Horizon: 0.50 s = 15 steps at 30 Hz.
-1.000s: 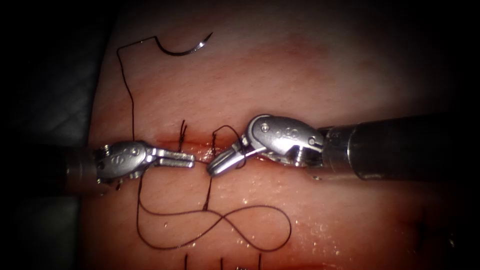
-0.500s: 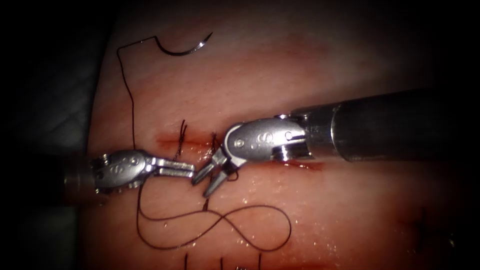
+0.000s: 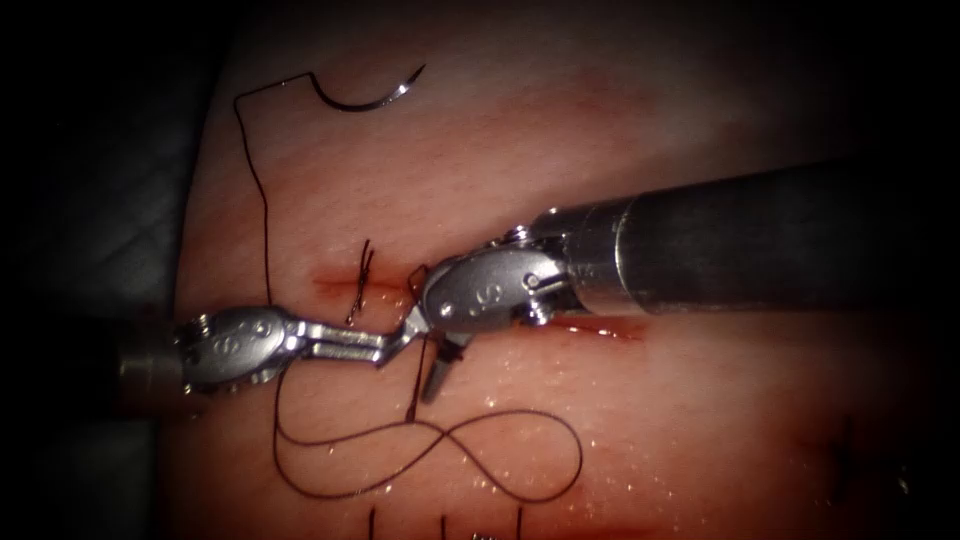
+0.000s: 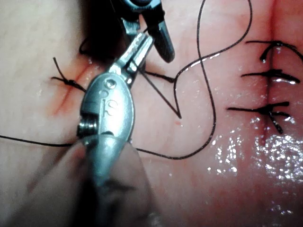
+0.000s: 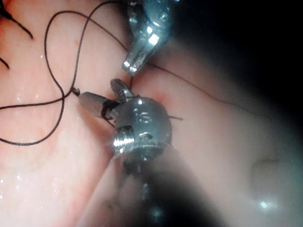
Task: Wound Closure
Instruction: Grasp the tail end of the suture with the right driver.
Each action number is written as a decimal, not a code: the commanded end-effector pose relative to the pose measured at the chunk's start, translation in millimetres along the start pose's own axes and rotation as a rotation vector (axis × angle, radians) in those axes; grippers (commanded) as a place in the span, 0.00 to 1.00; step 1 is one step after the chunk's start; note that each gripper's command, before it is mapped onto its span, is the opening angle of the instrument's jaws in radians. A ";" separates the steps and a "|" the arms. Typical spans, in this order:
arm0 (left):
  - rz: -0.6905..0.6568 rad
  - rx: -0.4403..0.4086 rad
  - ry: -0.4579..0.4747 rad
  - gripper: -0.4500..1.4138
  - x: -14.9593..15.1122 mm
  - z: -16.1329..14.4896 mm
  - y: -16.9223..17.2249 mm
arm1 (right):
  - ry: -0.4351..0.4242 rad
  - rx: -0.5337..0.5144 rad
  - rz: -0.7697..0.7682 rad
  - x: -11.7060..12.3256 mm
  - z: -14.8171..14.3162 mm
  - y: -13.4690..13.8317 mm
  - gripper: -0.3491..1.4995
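The curved needle [image 3: 368, 98] lies loose on the tissue [image 3: 620, 130] far above the cut [image 3: 600, 328], held by neither tool and not in the tissue. Its thread [image 3: 262, 220] runs down to my left tool [image 3: 375, 348], whose jaws are shut on the thread beside the cut. The right tool [image 3: 408, 372] points down across the cut with its jaws open and a thread tail [image 3: 416, 385] hanging between them; its upper jaw touches the left tool's tip. In the left wrist view the left tool [image 4: 141, 46] meets the right tool [image 4: 158, 33]. The right wrist view has the right tool [image 5: 102, 93] open.
A tied stitch [image 3: 362, 275] with short cut ends sits on the cut above the left tool. Slack thread lies in a figure-eight loop [image 3: 500, 460] below the tools. Several finished stitches [image 4: 270, 80] cross a second cut at the near edge [image 3: 440, 525]. Red fluid lines the cut.
The right tool's jaws opened and let go of the thread. It swung left and downward to the left tool's tip. The left tool shifted slightly down; the needle stayed put.
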 end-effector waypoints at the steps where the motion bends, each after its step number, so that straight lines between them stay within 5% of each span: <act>1: -0.002 0.000 0.000 0.00 -0.7 0.5 0.0 | -0.010 0.006 -0.003 -0.3 1.1 0.3 0.59; 15: -0.006 -0.004 0.002 0.00 -0.7 -0.1 -0.6 | -0.071 0.070 -0.053 -1.5 4.3 -1.4 0.56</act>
